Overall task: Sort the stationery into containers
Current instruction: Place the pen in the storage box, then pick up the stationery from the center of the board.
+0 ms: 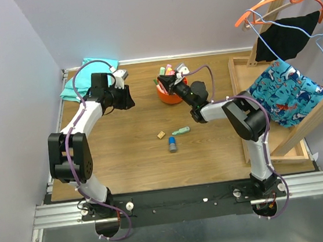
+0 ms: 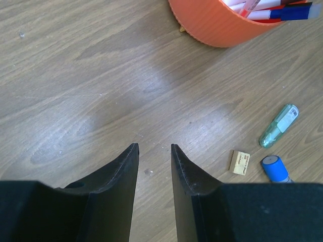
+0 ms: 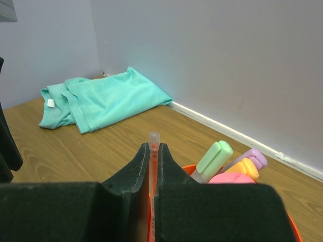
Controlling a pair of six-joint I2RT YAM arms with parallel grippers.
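Note:
The round orange-red organiser stands at the back middle of the table, with green, orange and pink highlighters upright in it. White markers show in it in the left wrist view. My right gripper is over the organiser's rim, shut on a thin orange-red pen held upright. My left gripper is open and empty, well above bare wood left of the organiser. A tan block, a green highlighter and a blue-grey cylinder lie mid-table.
A folded teal cloth lies in the back left corner by the wall. A large shallow wooden tray and a wooden rack with hangers and clothes fill the right side.

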